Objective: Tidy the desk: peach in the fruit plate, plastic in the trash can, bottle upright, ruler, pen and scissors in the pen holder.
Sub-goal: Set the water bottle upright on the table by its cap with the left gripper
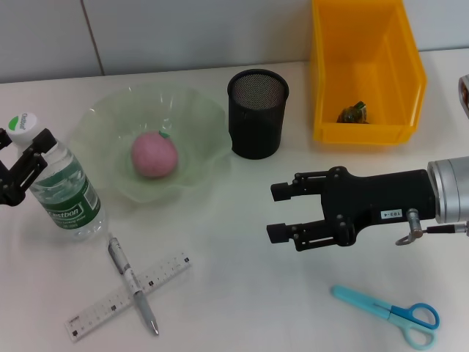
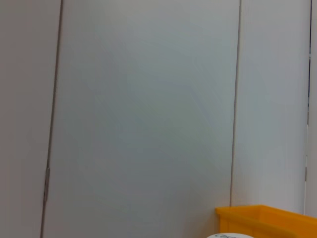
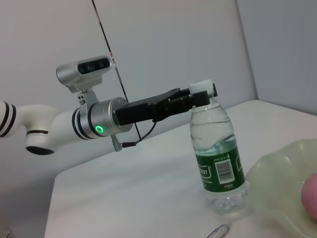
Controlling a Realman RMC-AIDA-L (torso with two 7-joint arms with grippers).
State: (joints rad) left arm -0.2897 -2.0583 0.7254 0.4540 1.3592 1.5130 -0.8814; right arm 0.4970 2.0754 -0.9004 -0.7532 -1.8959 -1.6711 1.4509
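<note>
The left tool (image 1: pixel 22 165) sits at the far left of the white desk (image 1: pixel 242 220), its black fingers closed around the neck of the bottle (image 1: pixel 66 194) just below the white cap. The bottle stands upright, clear plastic with a green barcode label, partly filled with water. Just to its right is the pale green fruit plate (image 1: pixel 198 110) with a ruffled rim, holding the pink peach (image 1: pixel 154 155). Near of the bottle, the pen (image 1: pixel 132 282) lies across the white ruler (image 1: pixel 95 312), forming an X. The right tool (image 1: pixel 280 213) hovers over the desk's middle right, fingers spread open and holding nothing, pointing left. Far of it stand the black mesh pen holder (image 1: pixel 256 121) and the orange-yellow trash can (image 1: pixel 366 132). The blue scissors (image 1: pixel 392 315) lie near right, tips pointing left.
</note>
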